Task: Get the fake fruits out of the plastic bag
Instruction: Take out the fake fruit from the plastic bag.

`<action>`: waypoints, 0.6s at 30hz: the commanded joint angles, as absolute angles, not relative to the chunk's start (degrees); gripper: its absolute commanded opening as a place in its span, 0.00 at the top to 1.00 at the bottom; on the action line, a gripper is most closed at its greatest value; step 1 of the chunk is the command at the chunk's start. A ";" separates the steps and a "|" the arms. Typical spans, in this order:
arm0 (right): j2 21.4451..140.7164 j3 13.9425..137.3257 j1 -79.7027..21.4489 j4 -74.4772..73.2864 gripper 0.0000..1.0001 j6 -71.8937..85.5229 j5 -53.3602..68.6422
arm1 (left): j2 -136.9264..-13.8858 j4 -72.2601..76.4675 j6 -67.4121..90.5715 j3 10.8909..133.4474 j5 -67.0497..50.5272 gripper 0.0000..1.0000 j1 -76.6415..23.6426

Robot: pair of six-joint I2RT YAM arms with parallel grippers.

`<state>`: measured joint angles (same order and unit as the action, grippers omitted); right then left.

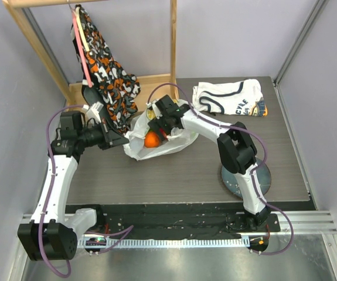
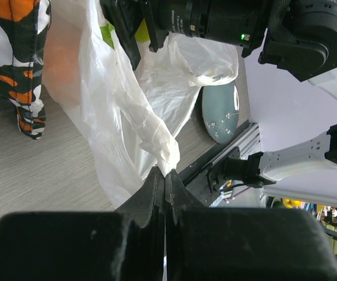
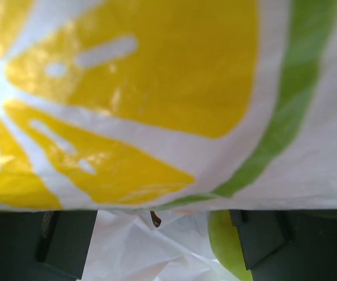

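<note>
Left claw point(image 2: 164, 179) pinches bag point(image 2: 118, 111) film shut, bag slumped on worktop point(image 1: 186, 170); right claw point(image 3: 163, 237) spread under printed film beside green fruit point(image 3: 223, 244); orange point(image 1: 152, 140) shows through.

A dark wood-grain table point(image 1: 203, 170) fills the middle of the frame, closed in by plain pale walls point(image 1: 238, 35) at the back and both sides. A bare wooden frame point(image 1: 173, 41) stands at the upper left, and a metal rail point(image 1: 309, 221) runs along the bottom edge under even light.

Wood-grain table point(image 1: 174, 175): plastic bag point(image 1: 138, 145), shirt point(image 1: 227, 96), plate point(image 1: 231, 182)
</note>
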<state>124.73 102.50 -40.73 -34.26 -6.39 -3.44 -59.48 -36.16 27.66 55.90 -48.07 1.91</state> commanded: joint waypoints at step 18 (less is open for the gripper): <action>108.12 103.72 -40.34 -39.54 0.64 -8.70 15.61 | -67.14 -31.47 26.28 63.36 -49.31 1.00 2.20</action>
